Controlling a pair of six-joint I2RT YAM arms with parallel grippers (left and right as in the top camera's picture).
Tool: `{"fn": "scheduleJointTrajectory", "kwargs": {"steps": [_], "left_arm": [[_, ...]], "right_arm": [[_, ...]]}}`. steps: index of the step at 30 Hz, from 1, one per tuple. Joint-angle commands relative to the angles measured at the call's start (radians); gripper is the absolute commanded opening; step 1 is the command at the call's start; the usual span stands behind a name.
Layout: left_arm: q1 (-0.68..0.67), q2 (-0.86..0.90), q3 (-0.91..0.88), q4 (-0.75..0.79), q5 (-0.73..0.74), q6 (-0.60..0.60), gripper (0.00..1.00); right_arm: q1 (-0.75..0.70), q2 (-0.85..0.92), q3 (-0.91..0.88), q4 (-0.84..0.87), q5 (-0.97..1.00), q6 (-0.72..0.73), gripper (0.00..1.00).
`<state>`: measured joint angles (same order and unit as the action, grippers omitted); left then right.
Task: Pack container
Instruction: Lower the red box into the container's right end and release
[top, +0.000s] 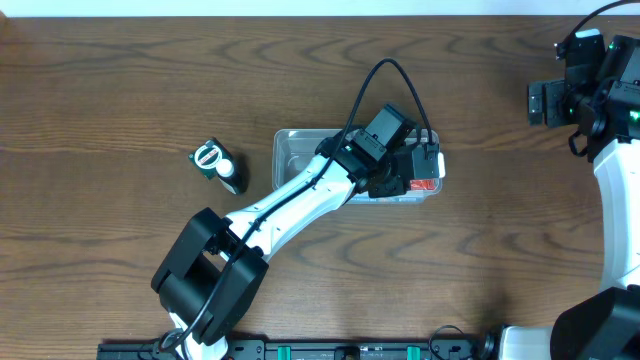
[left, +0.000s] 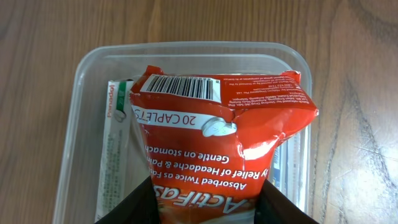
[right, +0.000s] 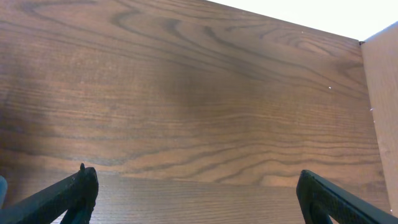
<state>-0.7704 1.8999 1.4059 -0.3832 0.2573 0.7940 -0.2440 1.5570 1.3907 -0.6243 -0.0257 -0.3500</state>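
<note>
Clear container (left: 186, 48) lies just under my left jaws, which grip a red packet (left: 217, 124) over it. My right jaws stand wide, well apart.

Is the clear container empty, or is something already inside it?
Not empty. A white-and-green packet lies inside the container, partly hidden by the red packet that the left claw holds.

Robot lab, wood-grain table (top: 120, 80), white arm (top: 290, 200), base rail (top: 330, 350)
</note>
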Motion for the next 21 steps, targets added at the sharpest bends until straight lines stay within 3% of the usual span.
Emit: {"fn": "scheduleJointTrajectory", "kwargs": {"steps": [1, 4, 17, 21], "left_arm": [[0.002, 0.008, 0.002, 0.008, -0.008, 0.017, 0.50], [0.002, 0.008, 0.002, 0.008, -0.008, 0.017, 0.63], [0.001, 0.001, 0.003, 0.019, -0.008, 0.016, 0.65], [0.002, -0.055, 0.012, 0.019, -0.010, -0.053, 0.73]], "right_arm": [[-0.005, 0.008, 0.006, -0.001, -0.001, 0.013, 0.99], [-0.005, 0.008, 0.006, -0.001, -0.001, 0.013, 0.99], [-0.005, 0.008, 0.006, -0.001, -0.001, 0.013, 0.99], [-0.005, 0.008, 0.006, 0.000, -0.001, 0.013, 0.99]]}}
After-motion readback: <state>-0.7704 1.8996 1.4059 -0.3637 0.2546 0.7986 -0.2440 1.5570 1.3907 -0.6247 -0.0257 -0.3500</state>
